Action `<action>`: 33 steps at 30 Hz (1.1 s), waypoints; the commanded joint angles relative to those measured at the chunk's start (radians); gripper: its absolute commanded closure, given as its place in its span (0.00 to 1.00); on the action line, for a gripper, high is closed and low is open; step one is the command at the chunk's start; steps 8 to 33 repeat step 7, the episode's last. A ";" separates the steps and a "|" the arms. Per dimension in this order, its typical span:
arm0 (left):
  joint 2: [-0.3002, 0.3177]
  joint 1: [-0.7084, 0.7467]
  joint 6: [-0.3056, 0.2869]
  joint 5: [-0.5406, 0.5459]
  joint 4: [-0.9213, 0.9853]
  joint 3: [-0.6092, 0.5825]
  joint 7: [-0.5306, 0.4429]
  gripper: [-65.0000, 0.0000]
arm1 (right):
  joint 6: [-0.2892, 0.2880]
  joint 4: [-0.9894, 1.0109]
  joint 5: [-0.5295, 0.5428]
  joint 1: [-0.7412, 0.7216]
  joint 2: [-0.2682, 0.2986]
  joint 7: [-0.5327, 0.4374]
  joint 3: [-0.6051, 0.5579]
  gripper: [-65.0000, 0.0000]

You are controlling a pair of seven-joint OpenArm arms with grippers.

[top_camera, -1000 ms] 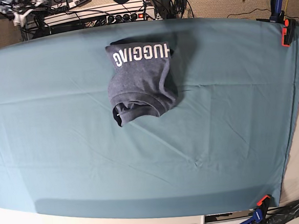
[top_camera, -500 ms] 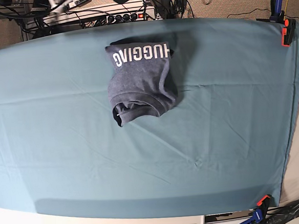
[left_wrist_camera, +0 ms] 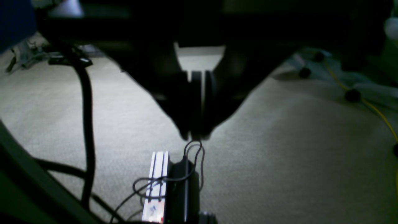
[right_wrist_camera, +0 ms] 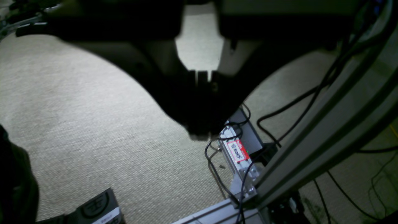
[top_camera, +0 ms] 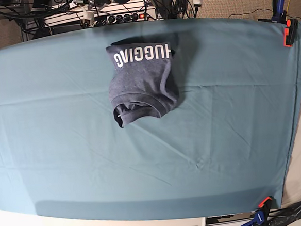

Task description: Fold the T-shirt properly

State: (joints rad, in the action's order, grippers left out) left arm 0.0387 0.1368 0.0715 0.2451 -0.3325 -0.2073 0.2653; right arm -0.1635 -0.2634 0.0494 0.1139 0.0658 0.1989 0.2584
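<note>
With both our left gripper (left_wrist_camera: 196,137) and right gripper (right_wrist_camera: 202,135) pinched together, empty, far behind the T-shirt (top_camera: 142,82), that lumpy fold could just flop open.

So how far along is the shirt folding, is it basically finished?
It looks essentially finished. Done: the T-shirt lies folded into a compact bundle on the teal table cloth, lettering facing up, collar at the near end. In hand: nothing; the left gripper and right gripper both have shut, empty jaws, over carpet and off the table. Left: perhaps squaring up the slightly uneven collar end.
</note>
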 commanded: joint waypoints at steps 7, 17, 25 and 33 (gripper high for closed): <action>-0.036 -0.021 -0.045 0.056 -0.018 0.001 -0.038 1.00 | 0.006 -0.004 -0.005 0.003 -0.003 -0.019 -0.002 1.00; -0.036 -0.021 -0.045 0.056 -0.018 0.001 -0.038 1.00 | 0.006 -0.004 -0.005 0.003 -0.003 -0.019 -0.002 1.00; -0.036 -0.021 -0.045 0.056 -0.018 0.001 -0.038 1.00 | 0.006 -0.004 -0.005 0.003 -0.003 -0.019 -0.002 1.00; -0.036 -0.021 -0.045 0.056 -0.018 0.001 -0.038 1.00 | 0.006 -0.004 -0.005 0.003 -0.003 -0.019 -0.002 1.00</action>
